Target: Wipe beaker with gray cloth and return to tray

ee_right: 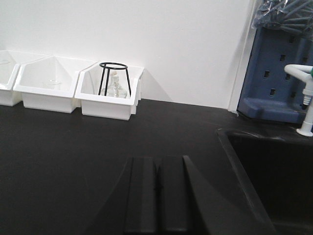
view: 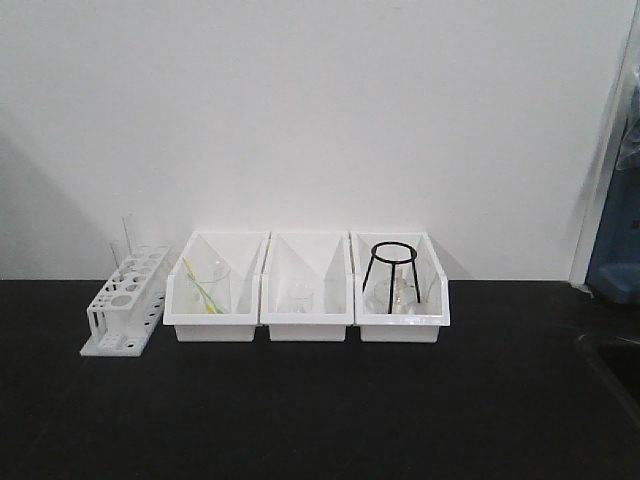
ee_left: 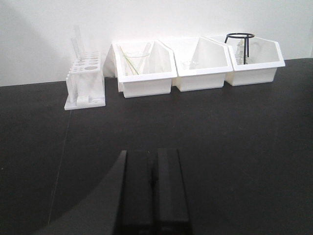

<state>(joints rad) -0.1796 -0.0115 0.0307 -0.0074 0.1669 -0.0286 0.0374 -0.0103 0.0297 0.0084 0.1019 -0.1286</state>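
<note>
The gray cloth and the metal tray are out of view in every frame. A clear glass beaker [view: 209, 286] with a yellow-green rod stands in the left white bin; it also shows in the left wrist view [ee_left: 133, 62]. A smaller clear glass vessel [view: 300, 297] sits in the middle bin. My left gripper [ee_left: 154, 152] is shut and empty, low over the black bench, well short of the bins. My right gripper [ee_right: 157, 159] is shut and empty over the bench, left of the sink. Neither gripper shows in the front view.
Three deep white bins [view: 308, 322] stand in a row against the wall. The right one holds a black wire tripod [view: 393, 276] and glassware. A white test-tube rack [view: 125, 313] stands left. A black sink [ee_right: 274, 166], a white tap [ee_right: 307, 98] and a blue rack [ee_right: 281, 68] are right.
</note>
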